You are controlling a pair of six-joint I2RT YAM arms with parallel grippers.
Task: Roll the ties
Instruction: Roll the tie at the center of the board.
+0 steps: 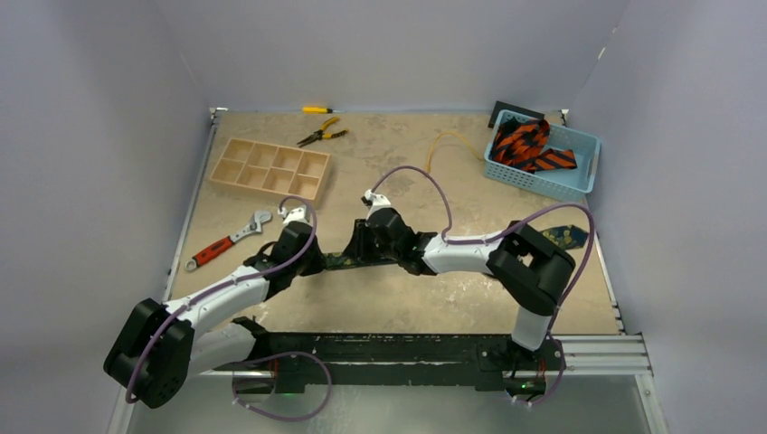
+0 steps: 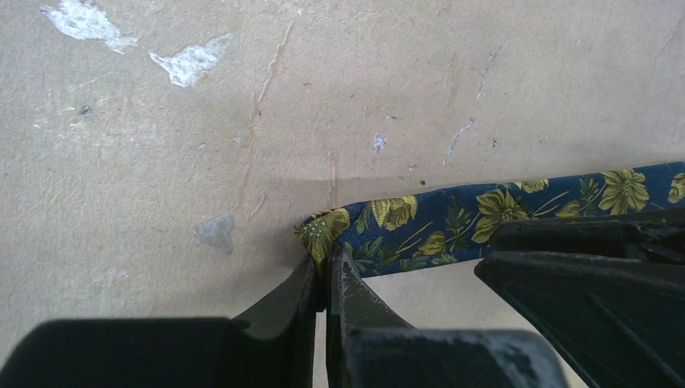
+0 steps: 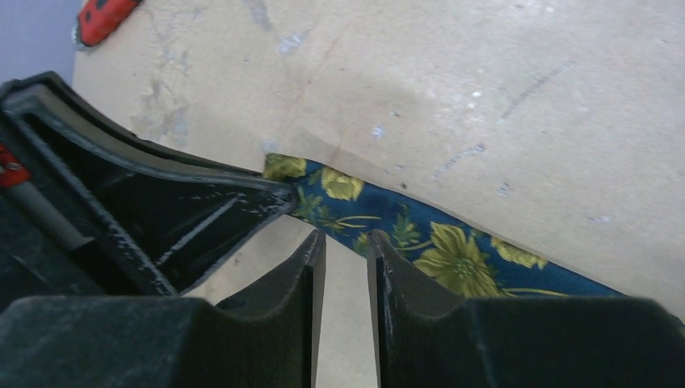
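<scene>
Left gripper (image 2: pixel 325 263): jaws closed tight, pinching the narrow end of the navy tie (image 2: pixel 452 222) with yellow flowers. Right gripper (image 3: pixel 346 242): jaws a narrow gap apart, nothing between them, tips at the tie's edge, just beside the left gripper. The tie stretches rightward across the table (image 1: pixel 407 298). Orange-and-black ties (image 1: pixel 529 145) lie heaped in the blue basket (image 1: pixel 535 179), far right corner
</scene>
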